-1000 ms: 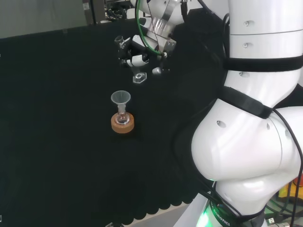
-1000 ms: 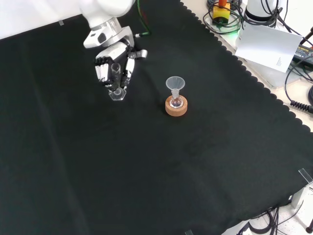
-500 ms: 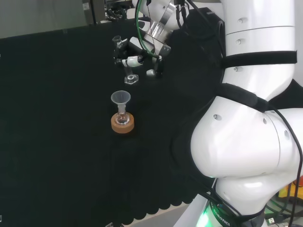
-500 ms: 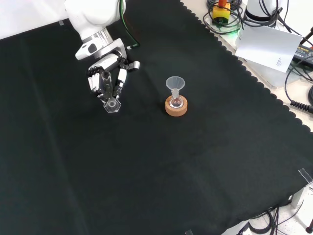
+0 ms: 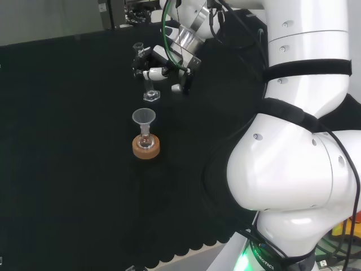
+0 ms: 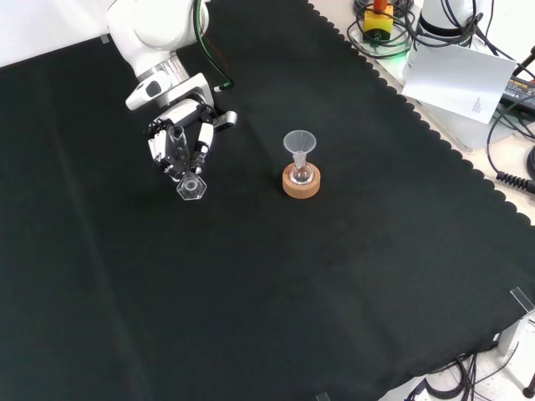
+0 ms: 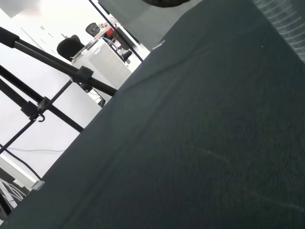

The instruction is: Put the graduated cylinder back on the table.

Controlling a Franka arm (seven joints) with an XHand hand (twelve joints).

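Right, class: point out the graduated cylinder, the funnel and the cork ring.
graduated cylinder [image 6: 191, 187], front view, on its hexagonal foot
funnel [image 6: 299, 142], front view, on its cone
cork ring [image 5: 146, 150], head view, on its side

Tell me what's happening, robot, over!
Hand curled round the glass cylinder, base low over the black cloth. Not let go yet. Funnel in its flask on a cork ring stands apart; nothing in the way.
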